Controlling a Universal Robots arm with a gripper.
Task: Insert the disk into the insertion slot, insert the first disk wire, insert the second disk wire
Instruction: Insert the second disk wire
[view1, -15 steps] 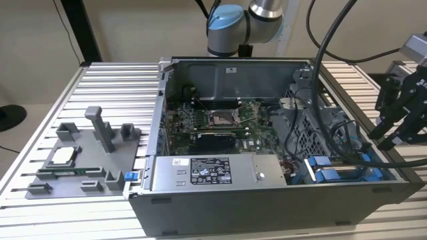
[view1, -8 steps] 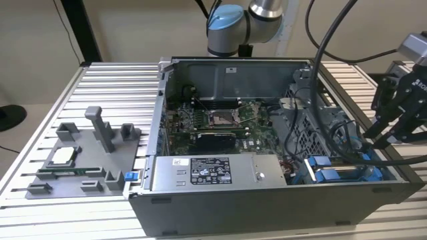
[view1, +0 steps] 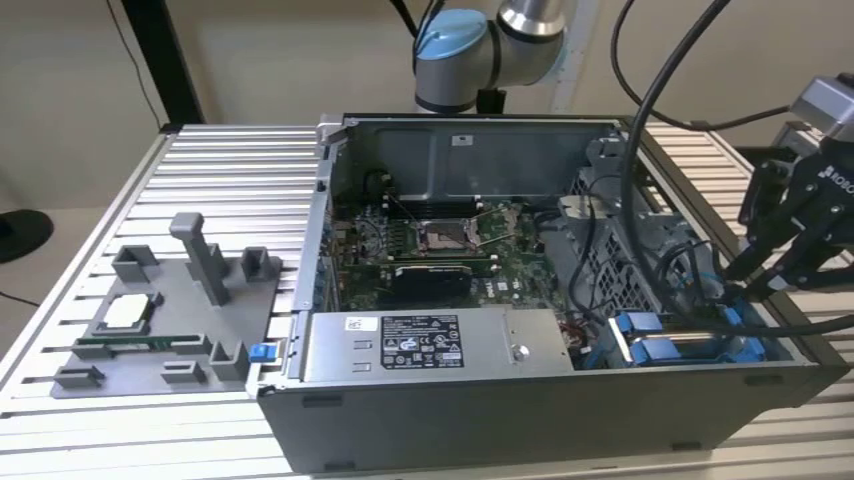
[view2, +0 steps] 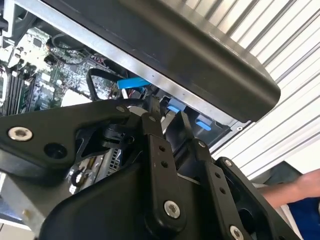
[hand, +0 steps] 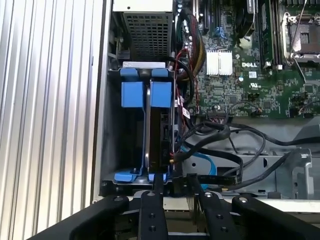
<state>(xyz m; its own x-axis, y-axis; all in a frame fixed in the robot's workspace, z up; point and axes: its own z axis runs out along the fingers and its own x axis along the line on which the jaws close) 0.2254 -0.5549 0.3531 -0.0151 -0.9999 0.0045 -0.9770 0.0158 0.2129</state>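
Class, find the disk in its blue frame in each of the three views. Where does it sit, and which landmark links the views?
Exterior view: the disk sits in the case's near corner at the exterior view's right, beside the power-supply box.
First wrist view: the disk stands on edge in the bay, just beyond the gripper.
Second wrist view: its blue tabs peek past the gripper.
Shared landmark: the gripper, beside the disk each time.

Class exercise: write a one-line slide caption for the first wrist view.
Gripper poised at the edge of the insertion slot, where the disk stands on edge in its blue frame beside the motherboard.
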